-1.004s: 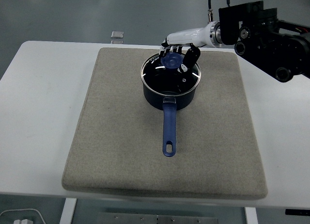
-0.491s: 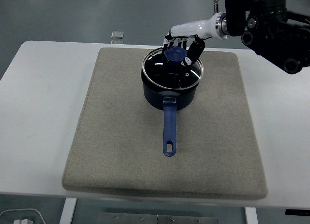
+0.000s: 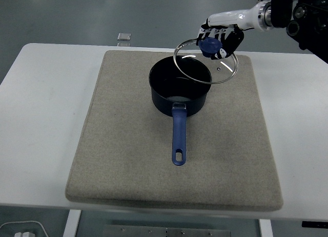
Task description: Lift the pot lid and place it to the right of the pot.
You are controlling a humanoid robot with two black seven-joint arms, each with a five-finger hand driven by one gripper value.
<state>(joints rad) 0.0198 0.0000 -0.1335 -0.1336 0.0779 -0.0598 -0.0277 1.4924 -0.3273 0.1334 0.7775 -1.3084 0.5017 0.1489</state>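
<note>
A blue pot (image 3: pixel 179 91) stands open on the grey mat (image 3: pixel 118 144), its handle toward the near edge; up and right of it hangs the glass lid (image 3: pixel 207 61), tilted. The right hand (image 3: pixel 221 38) has its fingers curled round the lid's blue knob (image 3: pixel 207 44).

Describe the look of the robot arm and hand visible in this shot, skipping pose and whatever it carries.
Only the right arm shows: a bulky black housing with round joint caps at the top right corner, then a glossy white tapered forearm behind a silver ring. The right hand has black segmented fingers with white knuckle links.
</note>
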